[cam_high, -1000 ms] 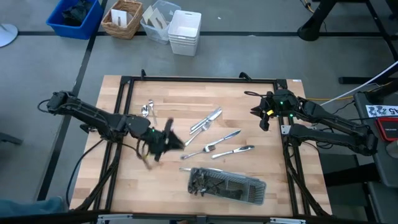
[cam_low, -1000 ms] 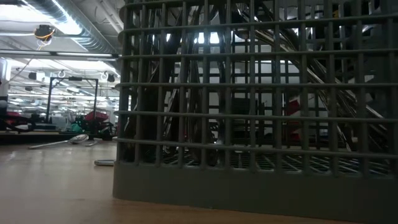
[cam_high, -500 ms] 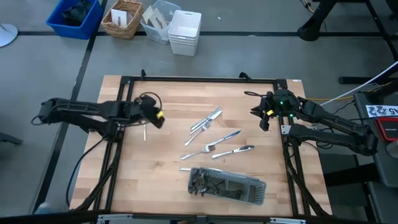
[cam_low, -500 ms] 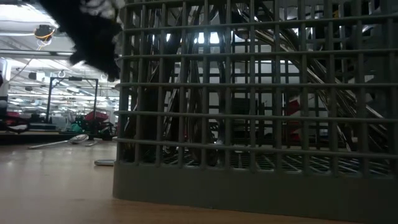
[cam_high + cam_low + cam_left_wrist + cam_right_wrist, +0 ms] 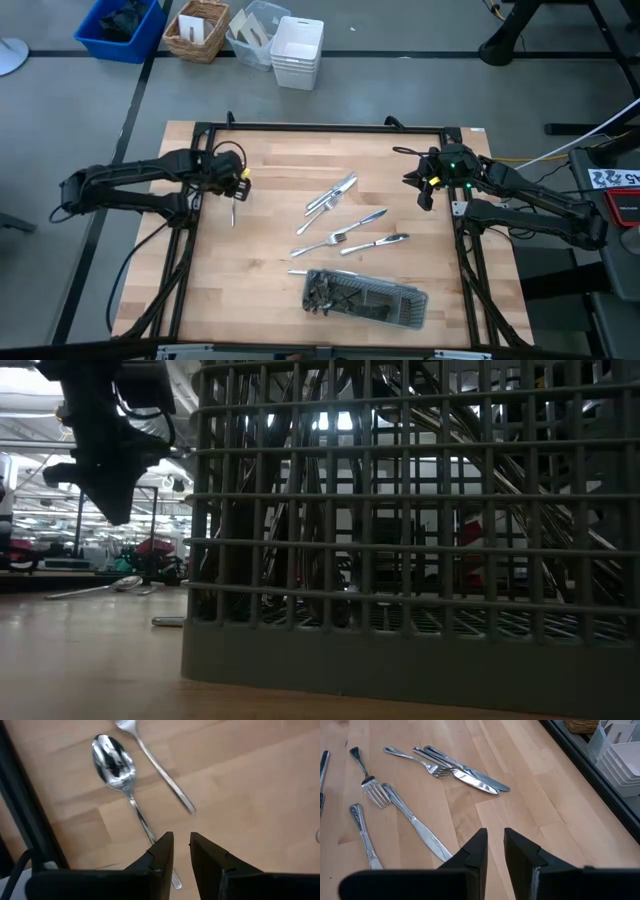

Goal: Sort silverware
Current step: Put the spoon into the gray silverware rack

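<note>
The silverware lies loose on the wooden table: a spoon point(image 5: 114, 762) and a fork point(image 5: 150, 760) at the far left, with knives and forks point(image 5: 330, 195) point(image 5: 340, 237) point(image 5: 375, 243) mid-table. More pieces lie in the grey mesh tray point(image 5: 365, 297) near the front edge. My left gripper point(image 5: 235, 185) point(image 5: 181, 845) points steeply down above the spoon's handle point(image 5: 142, 822). Only a narrow slit shows between its fingers, with nothing in it. My right gripper point(image 5: 422, 185) point(image 5: 495, 845) waits at the far right, also shut to a slit and empty.
Black frame rails point(image 5: 200, 160) run along the table's edges, close beside my left gripper. A blue bin point(image 5: 120, 25), a wicker basket point(image 5: 197, 28) and white tubs point(image 5: 297, 50) stand on the floor beyond the far edge. In the low view the tray wall point(image 5: 400, 560) blocks most of the table.
My left gripper has swung from mid-table, beside the tray, toward the far left corner. It sank a long way and its wrist rolled, and it now hangs over the spoon and fork. The silverware on the table has stayed in place.
</note>
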